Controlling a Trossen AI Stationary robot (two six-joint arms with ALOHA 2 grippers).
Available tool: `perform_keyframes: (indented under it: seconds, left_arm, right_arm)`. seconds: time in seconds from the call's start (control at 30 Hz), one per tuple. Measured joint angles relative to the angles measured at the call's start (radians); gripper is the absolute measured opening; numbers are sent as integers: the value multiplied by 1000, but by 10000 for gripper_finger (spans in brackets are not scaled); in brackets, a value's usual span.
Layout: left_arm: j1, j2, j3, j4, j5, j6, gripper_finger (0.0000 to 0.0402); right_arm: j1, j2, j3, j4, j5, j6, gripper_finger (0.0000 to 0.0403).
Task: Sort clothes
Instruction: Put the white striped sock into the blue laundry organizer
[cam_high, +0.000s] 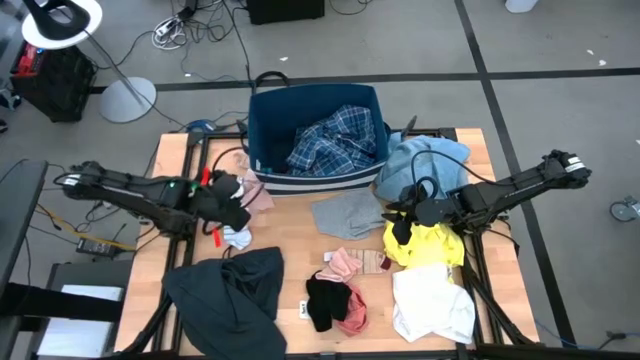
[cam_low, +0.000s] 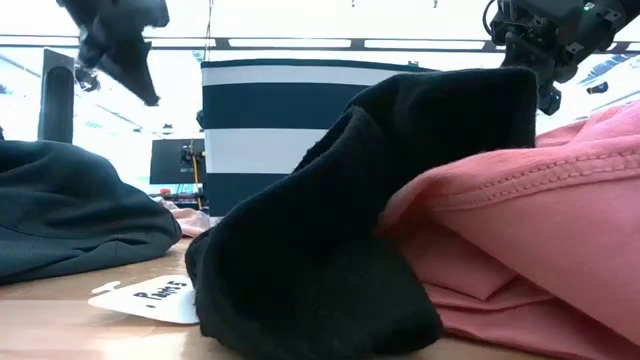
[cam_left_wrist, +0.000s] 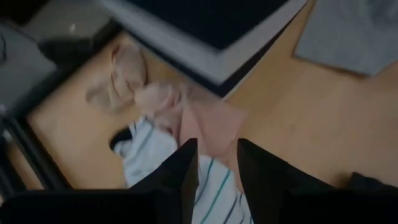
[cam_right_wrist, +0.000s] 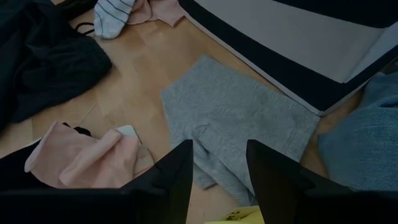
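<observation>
Two claws hung parted and empty; we judged the left claw (cam_left_wrist: 216, 163) nearest, directly above the pink cloth (cam_left_wrist: 205, 121), right claw (cam_right_wrist: 219, 165) over the grey cloth (cam_right_wrist: 239, 134).

The left gripper (cam_left_wrist: 216, 163) looks down on the wooden table (cam_left_wrist: 323, 124) with its two dark fingers (cam_left_wrist: 186, 168) parted, a narrow gap between them and nothing clamped there. Directly beyond the fingertips lies a pale pink garment (cam_left_wrist: 205, 121), crumpled, its bunched end reaching toward the navy bin (cam_left_wrist: 205, 31). A white garment with thin dark stripes (cam_left_wrist: 155, 152) lies beside the pink one, partly under it and partly hidden by the fingers. The bin's pale edge runs just past the pink garment. A grey garment (cam_left_wrist: 354, 34) lies flat on the wood, well apart from the pink one, near the bin.
</observation>
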Motion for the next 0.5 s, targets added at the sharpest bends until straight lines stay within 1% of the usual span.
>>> perform_keyframes:
  seconds: [0.13, 0.23, 0.4, 0.5]
  left_arm:
    - [15, -74, -147, 54, 19, -47, 117]
    - [37, -102, -225, 90, 62, -65, 117]
    - [82, -106, -331, 147, 120, -67, 117]
    - [106, -106, -388, 221, 143, -52, 117]
  right_arm:
    - [0, 0, 0, 5, 0, 0, 151]
    - [0, 0, 0, 5, 0, 0, 151]
    - [-1, 0, 0, 6, 1, -1, 151]
    - [-2, 0, 0, 9, 1, -1, 151]
